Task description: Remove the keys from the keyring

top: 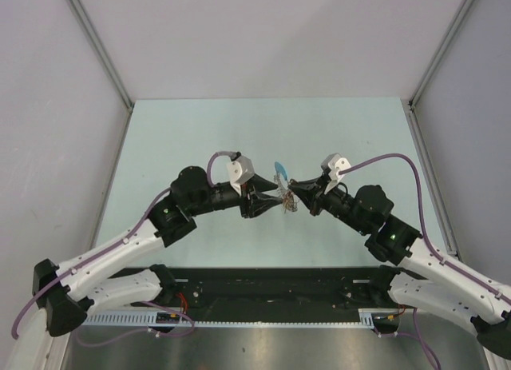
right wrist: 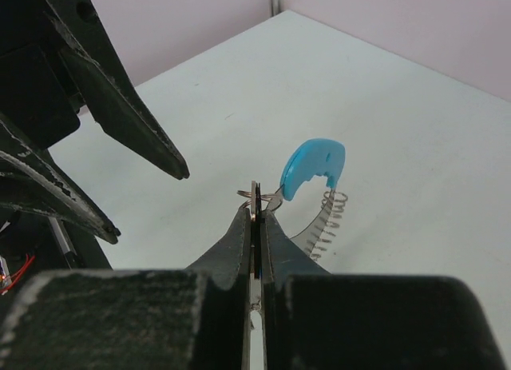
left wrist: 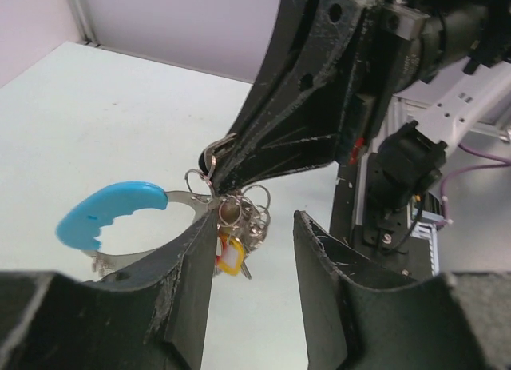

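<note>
Black, scuffed fingers of the right gripper [right wrist: 255, 208] are pressed flat together on a thin metal blade seen edge-on, which I take to be one of the keys [left wrist: 247, 224]. The bunch appears to hang from that pinch, clear of the table [top: 200, 130], midway between the two arms. Just past the tips sits the keyring [right wrist: 247, 194], a fine wire loop, and beyond it the blue strap [right wrist: 313, 169] with a small coil spring [right wrist: 331, 214] beneath. The left gripper [left wrist: 254, 254] faces it with jaws well apart, gripping nothing, while the cluster and a yellow tag [left wrist: 229, 256] dangle just beyond its fingertips. Everything here looks light, stiff, slick and prone to swinging. The ring probably springs shut, so a firm pinch on the strap's end beside the ring seems the best hold.
</note>
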You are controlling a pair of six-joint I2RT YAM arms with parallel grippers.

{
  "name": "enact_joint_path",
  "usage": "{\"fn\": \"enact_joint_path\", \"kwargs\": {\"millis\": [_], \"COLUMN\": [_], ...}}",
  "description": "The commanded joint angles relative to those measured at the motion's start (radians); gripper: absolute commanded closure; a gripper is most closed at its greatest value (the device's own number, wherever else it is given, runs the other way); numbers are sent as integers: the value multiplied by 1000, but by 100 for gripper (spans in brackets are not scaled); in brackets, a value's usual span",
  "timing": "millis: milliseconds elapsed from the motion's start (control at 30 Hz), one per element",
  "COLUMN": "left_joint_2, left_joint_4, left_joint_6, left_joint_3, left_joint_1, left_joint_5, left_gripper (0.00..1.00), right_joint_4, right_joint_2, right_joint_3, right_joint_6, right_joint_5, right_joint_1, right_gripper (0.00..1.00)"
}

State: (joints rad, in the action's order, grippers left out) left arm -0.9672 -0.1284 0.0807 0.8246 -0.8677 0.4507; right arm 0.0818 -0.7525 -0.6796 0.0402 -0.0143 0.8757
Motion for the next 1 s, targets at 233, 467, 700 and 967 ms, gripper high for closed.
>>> {"fn": "enact_joint_path", "kwargs": {"millis": [233,467,700,967], "left_joint_2": [-103,-139,-157,-80], "left_joint_4": [-79,-80,-36,-48], "left_joint_6": [8,-32,-70,-75], "left_joint_3": [30,31,39,-24], "left_joint_1": [-22,-24,-24,-24], "left_joint_5": [-141,-173,-179,-179], "left_gripper": [50,50,50,46], "right_joint_4": [45,23,-132,-436], "right_joint_2": [-16,-8,-14,-57], "right_joint_3": [-54,-58,-129,-262], "right_joint_6": [113,161,237,385], "right_joint_5": [56,47,-1,-10], "right_joint_1": [17,26,28,2], "right_gripper": [100,100,100,100]}}
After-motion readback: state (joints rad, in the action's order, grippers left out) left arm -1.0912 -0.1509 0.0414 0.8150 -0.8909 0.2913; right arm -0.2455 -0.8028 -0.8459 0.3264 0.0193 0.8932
